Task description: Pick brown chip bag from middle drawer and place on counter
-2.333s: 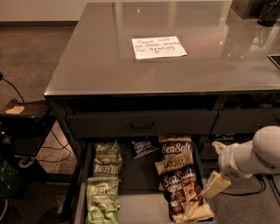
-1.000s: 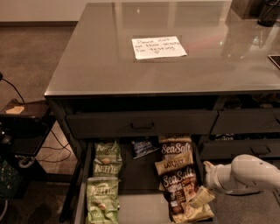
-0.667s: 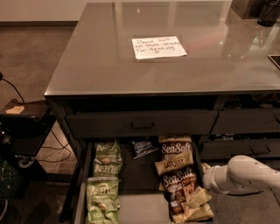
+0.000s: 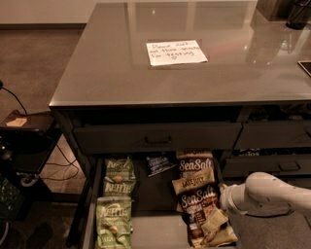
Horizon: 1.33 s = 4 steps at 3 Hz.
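The middle drawer (image 4: 154,229) is pulled open below the counter (image 4: 146,82), which carries a white handwritten note (image 4: 176,52). Two brown chip bags with "Sea Salt" lettering lie at the drawer's right side, one behind (image 4: 195,170) and one in front (image 4: 196,203). My gripper (image 4: 214,227) comes in from the right on a white arm (image 4: 272,194). It is down in the drawer, over the cream lower part of the front brown bag, and hides part of it.
Two green Kettle bags (image 4: 119,177) (image 4: 112,221) lie at the drawer's left, and a small dark-blue bag (image 4: 158,163) at the back middle. A closed drawer front with a recessed handle (image 4: 158,137) is above. A black stand with cables (image 4: 24,136) is on the left. Dark objects (image 4: 296,14) sit at the counter's far right.
My arm has dropped from beside the drawer's right edge, bringing the gripper down onto the front brown bag. The bags have not visibly shifted.
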Available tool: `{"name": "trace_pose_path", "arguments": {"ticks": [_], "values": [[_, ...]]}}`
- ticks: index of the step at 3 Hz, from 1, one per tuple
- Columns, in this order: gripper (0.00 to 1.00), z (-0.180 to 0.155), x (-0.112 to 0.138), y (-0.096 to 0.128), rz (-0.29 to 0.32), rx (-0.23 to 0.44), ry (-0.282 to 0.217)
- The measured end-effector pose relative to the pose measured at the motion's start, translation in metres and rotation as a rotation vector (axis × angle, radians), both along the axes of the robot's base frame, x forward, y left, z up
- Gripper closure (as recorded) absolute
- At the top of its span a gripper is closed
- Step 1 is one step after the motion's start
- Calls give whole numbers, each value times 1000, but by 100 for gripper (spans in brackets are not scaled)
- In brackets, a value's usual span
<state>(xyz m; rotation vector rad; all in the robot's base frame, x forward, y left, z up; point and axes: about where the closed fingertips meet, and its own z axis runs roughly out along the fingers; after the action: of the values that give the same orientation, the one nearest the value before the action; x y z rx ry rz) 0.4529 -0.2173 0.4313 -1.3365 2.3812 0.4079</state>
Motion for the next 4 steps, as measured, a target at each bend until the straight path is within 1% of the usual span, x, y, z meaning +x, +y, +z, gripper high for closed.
{"name": "trace_pose_path", "arguments": {"ticks": [1,2,3,4], "values": [[0,-12,3,8,2,13,29],[18,-17,2,14,6,27,55],[43,-13,-1,21,14,30,70],[66,-2,-3,16,20,20,54]]}}
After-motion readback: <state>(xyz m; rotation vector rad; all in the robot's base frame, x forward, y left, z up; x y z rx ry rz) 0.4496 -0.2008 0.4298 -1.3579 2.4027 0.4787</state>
